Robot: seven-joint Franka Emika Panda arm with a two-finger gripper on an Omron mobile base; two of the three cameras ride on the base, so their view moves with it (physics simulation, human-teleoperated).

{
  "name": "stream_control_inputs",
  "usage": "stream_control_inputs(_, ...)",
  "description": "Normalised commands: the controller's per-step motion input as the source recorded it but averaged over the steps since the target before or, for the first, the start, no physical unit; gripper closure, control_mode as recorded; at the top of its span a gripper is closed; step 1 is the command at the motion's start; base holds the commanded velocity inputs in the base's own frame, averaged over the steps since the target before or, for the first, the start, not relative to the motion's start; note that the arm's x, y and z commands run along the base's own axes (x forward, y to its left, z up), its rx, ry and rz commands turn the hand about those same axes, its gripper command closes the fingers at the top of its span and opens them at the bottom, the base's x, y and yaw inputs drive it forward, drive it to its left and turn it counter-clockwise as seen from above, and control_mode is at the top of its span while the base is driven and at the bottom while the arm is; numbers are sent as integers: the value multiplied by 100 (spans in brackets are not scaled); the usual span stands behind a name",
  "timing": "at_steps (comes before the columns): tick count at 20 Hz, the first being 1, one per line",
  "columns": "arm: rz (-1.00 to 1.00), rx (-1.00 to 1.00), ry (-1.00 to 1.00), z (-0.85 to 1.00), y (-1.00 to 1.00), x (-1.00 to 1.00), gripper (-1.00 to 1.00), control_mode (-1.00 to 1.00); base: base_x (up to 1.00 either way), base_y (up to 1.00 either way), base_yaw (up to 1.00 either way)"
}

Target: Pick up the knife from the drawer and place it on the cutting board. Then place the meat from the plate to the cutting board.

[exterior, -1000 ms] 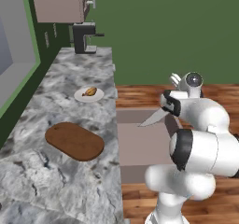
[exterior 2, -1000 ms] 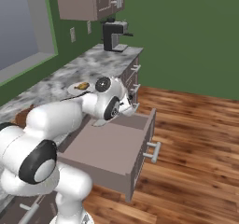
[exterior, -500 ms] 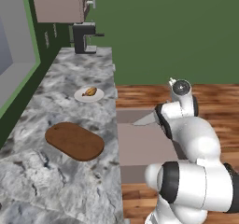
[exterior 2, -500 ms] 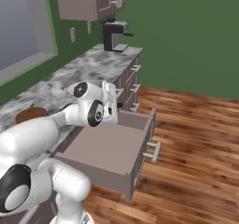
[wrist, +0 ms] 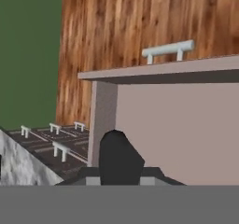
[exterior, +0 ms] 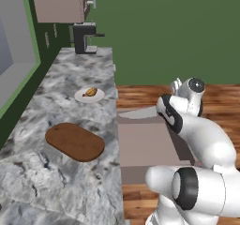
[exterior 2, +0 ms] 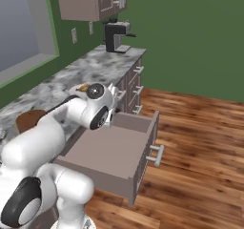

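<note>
Gripper [exterior: 159, 110] shut on knife [exterior: 140, 112], blade over open drawer [exterior: 145, 144].

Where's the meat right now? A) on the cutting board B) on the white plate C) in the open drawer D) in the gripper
B: the meat sits on the plate, which stands on the counter beyond the bare cutting board.

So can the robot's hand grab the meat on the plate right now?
Probably not yet. The gripper looks shut on the knife, over the open drawer, so its jaws are taken. Nothing on the counter blocks the way to the meat on the plate, though.
</note>
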Motion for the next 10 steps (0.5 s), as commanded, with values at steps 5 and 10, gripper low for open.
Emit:
stream_control_inputs(5,-3,13,1,4,85,0,100,-100,0,0,0)
stream_control_inputs(10,-12,1,0,0,99,0,100,-100,0,0,0)
